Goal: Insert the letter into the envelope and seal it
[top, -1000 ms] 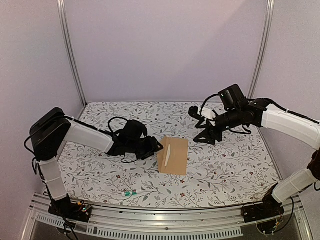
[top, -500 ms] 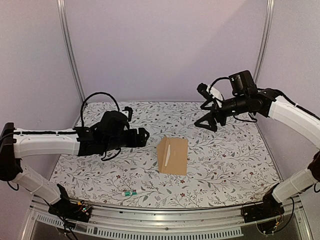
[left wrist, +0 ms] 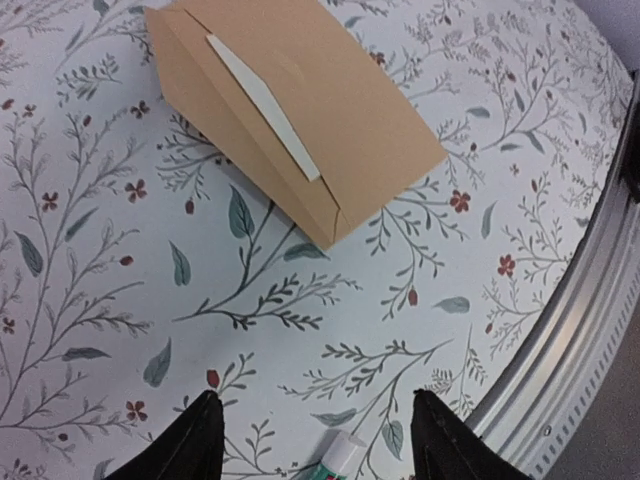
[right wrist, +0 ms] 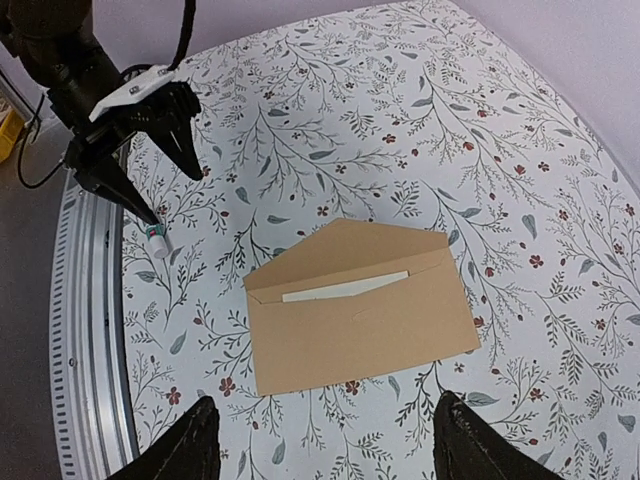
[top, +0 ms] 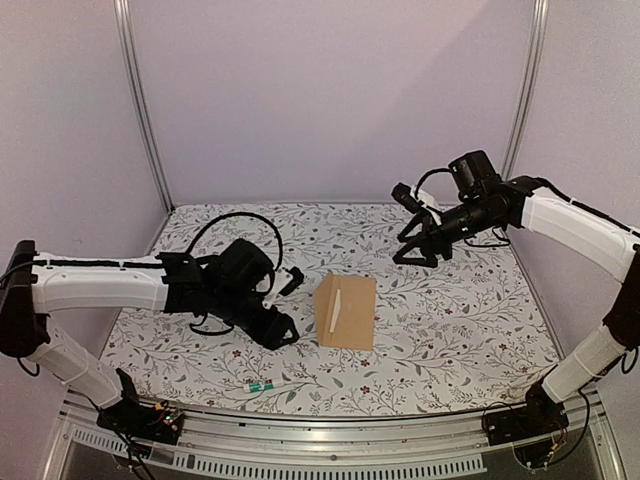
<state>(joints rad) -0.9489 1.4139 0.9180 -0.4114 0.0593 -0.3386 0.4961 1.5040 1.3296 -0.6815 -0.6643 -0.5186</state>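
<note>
the spread left gripper (top: 286, 308) hangs just left of the envelope (top: 346, 311), whose long axis runs front-to-back; the right gripper (top: 412, 247), also spread, sits farther behind it.

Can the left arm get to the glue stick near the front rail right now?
Probably yes. The left pincer is open and hangs near the glue stick, with only bare tablecloth between them; the envelope lies farther off, out of the way.
</note>
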